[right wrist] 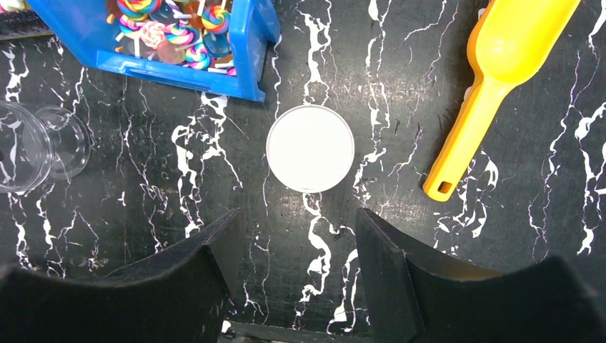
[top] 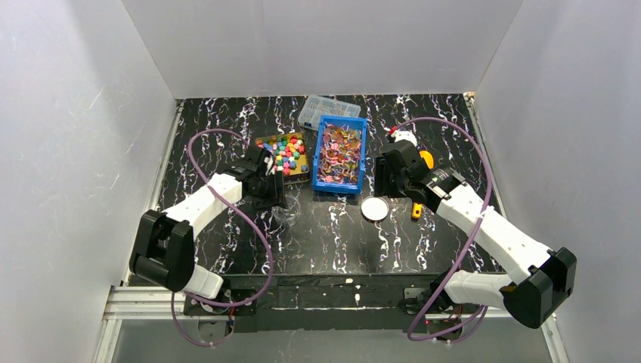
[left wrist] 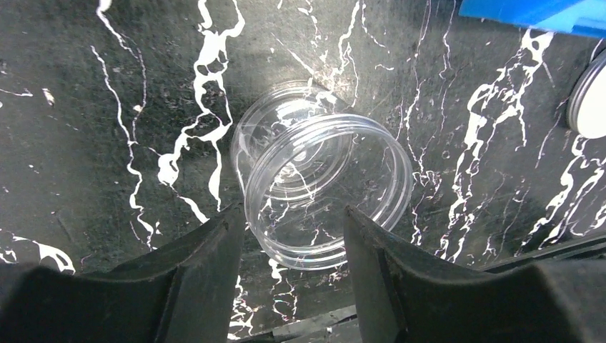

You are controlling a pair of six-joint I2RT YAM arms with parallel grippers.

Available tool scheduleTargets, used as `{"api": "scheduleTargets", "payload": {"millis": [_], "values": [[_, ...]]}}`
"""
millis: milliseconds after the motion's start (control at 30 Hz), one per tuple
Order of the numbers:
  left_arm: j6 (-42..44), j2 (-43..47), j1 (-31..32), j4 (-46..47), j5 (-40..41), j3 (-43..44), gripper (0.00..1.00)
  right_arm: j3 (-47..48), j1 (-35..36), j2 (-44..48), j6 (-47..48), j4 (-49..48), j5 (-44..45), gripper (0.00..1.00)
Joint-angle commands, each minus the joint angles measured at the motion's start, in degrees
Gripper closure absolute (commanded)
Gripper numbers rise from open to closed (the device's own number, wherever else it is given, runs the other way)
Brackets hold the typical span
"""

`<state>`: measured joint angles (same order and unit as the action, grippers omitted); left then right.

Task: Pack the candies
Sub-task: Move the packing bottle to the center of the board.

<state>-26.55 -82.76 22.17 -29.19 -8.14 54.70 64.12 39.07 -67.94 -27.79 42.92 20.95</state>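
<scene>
Left wrist view: left gripper (left wrist: 291, 221), spread, is poised over the clear round plastic jar (left wrist: 325, 193) (mouth up for candies (top: 286, 153)); right wrist view: right gripper (right wrist: 296, 221), also spread, hovers over the flat white lid (right wrist: 310, 148).

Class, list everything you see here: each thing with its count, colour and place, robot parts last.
table: one, black with white veins
bin: one, blue, centre back
lollipops: many, mixed colours, in bin
tray: one, yellowish, left of bin
chunky candies: many, mixed colours, in tray
box: one, clear, behind bin
jar: one, clear, left of lid
lid: one, white, before bin
scoop: one, yellow, right of lid
left hand: one, black, open by jar
right hand: one, black, open near lid
</scene>
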Motion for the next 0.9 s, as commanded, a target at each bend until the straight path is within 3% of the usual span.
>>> {"api": "scheduleTargets", "payload": {"millis": [0,867], "values": [[0.35,-0.15,2.66,-1.13,2.76,1.73,0.5,-0.35,-0.5,0.13,1.03,-2.19,-0.96,0.34],[-1.88,-1.02,18.99,1.53,5.53,2.77,0.53,-1.27,-4.18,0.45,1.37,-1.38,1.02,0.34]]}}
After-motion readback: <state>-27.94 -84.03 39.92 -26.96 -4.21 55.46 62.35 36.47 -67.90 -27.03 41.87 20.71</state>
